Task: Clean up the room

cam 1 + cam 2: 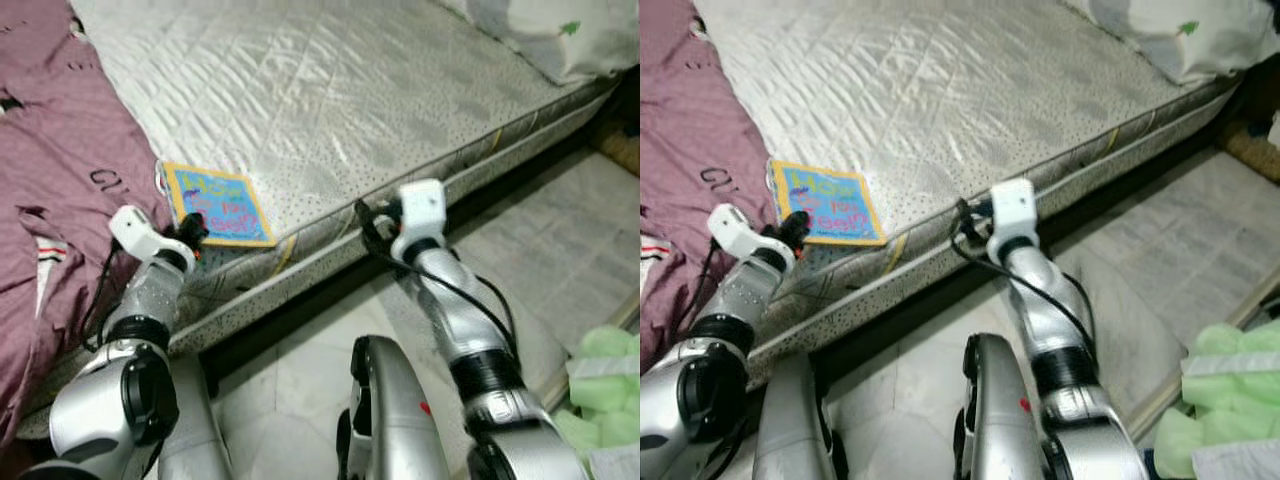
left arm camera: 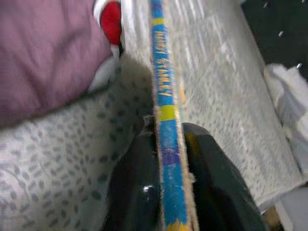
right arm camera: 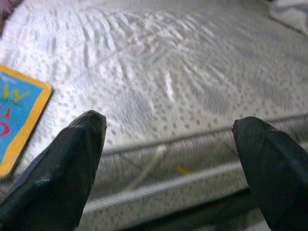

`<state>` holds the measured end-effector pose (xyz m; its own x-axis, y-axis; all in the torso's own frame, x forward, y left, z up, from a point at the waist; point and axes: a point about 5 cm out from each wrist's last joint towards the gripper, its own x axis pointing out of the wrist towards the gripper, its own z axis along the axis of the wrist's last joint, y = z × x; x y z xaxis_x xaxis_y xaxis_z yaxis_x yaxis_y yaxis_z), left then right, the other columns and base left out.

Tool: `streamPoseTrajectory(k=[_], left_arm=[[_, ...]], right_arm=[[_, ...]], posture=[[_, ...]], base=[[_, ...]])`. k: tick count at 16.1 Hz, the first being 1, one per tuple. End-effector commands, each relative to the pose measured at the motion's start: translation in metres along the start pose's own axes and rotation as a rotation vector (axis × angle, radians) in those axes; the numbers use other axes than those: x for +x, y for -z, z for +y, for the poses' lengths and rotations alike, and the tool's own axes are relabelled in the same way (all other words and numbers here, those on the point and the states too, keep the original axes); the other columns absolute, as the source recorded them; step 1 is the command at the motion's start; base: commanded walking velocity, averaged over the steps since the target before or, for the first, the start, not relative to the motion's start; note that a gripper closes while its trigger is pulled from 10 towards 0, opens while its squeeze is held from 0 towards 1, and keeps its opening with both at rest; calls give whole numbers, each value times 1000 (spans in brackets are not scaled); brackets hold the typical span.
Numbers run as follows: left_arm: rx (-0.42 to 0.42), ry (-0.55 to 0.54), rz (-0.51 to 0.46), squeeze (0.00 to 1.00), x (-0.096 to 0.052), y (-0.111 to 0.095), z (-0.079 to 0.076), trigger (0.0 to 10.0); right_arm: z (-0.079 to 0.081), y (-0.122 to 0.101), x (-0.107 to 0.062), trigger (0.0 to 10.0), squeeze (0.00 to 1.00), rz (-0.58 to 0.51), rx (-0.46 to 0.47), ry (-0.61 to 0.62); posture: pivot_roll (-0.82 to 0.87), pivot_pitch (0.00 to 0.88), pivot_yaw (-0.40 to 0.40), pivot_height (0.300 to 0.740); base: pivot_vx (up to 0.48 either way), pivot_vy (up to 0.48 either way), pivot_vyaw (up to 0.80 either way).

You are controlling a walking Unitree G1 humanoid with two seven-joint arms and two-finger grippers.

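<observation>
A thin picture book (image 1: pixel 218 205) with a blue cover and yellow border is held up over the near edge of the bare mattress (image 1: pixel 330 90). My left gripper (image 1: pixel 192 229) is shut on the book's near corner; in the left wrist view the book's blue spine (image 2: pixel 166 144) runs between the two black fingers (image 2: pixel 134 183). My right gripper (image 3: pixel 168 139) hovers open at the mattress edge, to the right of the book, with nothing between its fingertips (image 3: pixel 82 139). The book's corner (image 3: pixel 19 120) shows in the right wrist view.
A purple blanket (image 1: pixel 50 150) is bunched on the bed's left side. A pillow (image 1: pixel 560 30) lies at the far right corner. Pale tiled floor (image 1: pixel 570 230) runs beside the bed, with green foam pieces (image 1: pixel 600 370) at the right edge.
</observation>
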<state>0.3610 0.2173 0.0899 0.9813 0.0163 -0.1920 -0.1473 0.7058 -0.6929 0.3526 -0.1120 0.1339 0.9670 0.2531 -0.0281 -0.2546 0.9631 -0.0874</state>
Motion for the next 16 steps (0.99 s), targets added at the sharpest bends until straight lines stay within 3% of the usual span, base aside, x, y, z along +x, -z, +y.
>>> streamPoseTrajectory(k=[1,5,7,9,10,13,14,15,16], left_arm=[[14,-35,-34,0,-1,-12,7,0],[29,-63,-100,0,0,-27,7,0],[189,-57,-154,0,0,-32,-1,0],[274,-26,-228,0,-4,-31,-10,0],[338,-42,-278,0,-11,-30,-11,0],[546,-92,-370,0,-30,-29,-10,0],[580,-91,-402,0,-36,-29,-13,4431],[595,-81,-412,0,-38,-29,-15,10000],[629,-63,-421,0,-41,-27,-20,10000]], right_arm=[[1,2,3,10000,0,9,-4,8],[7,2,12,10000,0,15,63,-40],[10,5,17,10000,0,38,31,-28],[14,2,21,10000,0,22,44,-34],[17,0,23,10000,0,19,142,-61],[12,-5,27,10000,0,-17,244,-18],[14,-7,28,10000,0,-40,256,-24],[15,-9,28,10000,0,-59,262,-30],[17,-13,29,10000,0,-89,276,-52]], posture=[[7,0,-43,527],[28,0,-43,527],[42,0,-36,527],[62,0,-33,527],[81,0,-30,527],[112,0,-28,527],[123,0,-31,527],[127,0,-32,527],[131,0,-34,527]], base=[[0,0,0],[0,0,0],[0,0,0],[0,0,0],[0,0,0],[0,0,0],[0,0,0],[0,0,0],[0,0,0]])
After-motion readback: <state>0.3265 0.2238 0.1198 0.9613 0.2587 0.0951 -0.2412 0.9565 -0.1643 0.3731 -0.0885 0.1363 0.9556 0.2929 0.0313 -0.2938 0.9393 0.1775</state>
